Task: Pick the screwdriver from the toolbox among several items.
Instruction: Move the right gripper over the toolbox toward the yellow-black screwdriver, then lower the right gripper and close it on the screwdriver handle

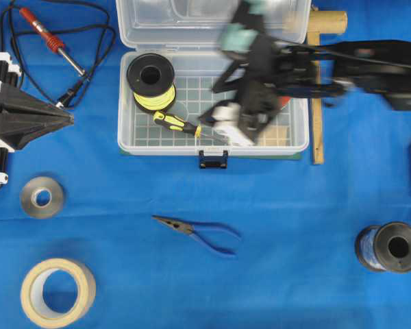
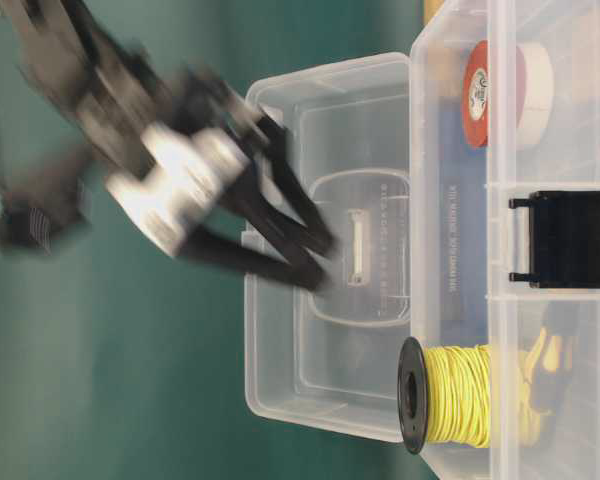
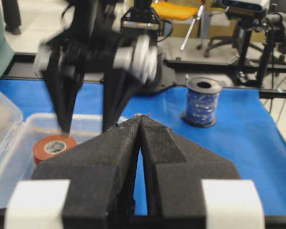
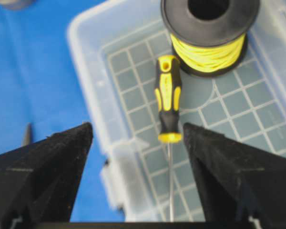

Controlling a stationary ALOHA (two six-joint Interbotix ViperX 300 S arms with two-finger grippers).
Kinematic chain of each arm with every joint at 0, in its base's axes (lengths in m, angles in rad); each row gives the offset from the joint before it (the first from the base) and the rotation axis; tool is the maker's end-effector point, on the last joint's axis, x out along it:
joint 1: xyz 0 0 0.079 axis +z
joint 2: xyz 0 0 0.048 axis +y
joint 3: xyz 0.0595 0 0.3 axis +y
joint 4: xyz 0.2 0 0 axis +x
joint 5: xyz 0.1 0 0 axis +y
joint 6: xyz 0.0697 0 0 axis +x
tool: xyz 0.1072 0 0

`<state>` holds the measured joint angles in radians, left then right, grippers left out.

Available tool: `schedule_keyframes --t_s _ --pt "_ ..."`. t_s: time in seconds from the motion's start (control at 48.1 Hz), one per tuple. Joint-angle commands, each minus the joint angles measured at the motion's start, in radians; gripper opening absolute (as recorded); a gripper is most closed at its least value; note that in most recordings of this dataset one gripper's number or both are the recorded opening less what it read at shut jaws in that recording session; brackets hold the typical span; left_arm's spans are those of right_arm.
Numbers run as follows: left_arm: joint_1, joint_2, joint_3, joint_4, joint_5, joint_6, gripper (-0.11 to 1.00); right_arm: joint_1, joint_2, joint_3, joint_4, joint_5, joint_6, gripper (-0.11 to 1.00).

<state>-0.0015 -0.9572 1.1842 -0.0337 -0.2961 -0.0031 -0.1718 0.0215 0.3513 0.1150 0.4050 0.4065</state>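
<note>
The clear toolbox lies open at the top middle of the blue cloth. The screwdriver, with a yellow-and-black handle, lies on its grid floor beside a yellow wire spool. My right gripper is blurred over the box and open. In the right wrist view its jaws are wide apart and empty, with the screwdriver's handle just ahead and the thin shaft running back between them. My left gripper is shut and empty at the left edge; in the left wrist view its tips touch.
A red soldering iron with a black cord lies top left. Blue pliers, a grey tape roll, a beige tape roll and a blue wire spool lie in front. A red tape roll sits in the box. A wooden piece stands right of it.
</note>
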Motion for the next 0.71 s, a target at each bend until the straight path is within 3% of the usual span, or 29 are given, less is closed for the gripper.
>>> schedule_keyframes --t_s 0.0,0.145,0.333,0.686 --pt "-0.002 0.008 -0.017 -0.002 -0.005 0.0 0.0 -0.011 0.084 -0.097 -0.006 0.023 0.029 0.74" --pt "-0.002 0.008 -0.012 -0.002 -0.005 0.0 0.0 -0.012 0.242 -0.221 -0.044 0.11 0.083 0.72" --pt "-0.002 0.008 -0.005 -0.002 -0.003 0.0 0.0 -0.011 0.348 -0.319 -0.1 0.178 0.144 0.72" --pt "0.0 0.002 0.003 -0.002 -0.002 0.008 0.0 0.017 0.462 -0.353 -0.103 0.209 0.169 0.72"
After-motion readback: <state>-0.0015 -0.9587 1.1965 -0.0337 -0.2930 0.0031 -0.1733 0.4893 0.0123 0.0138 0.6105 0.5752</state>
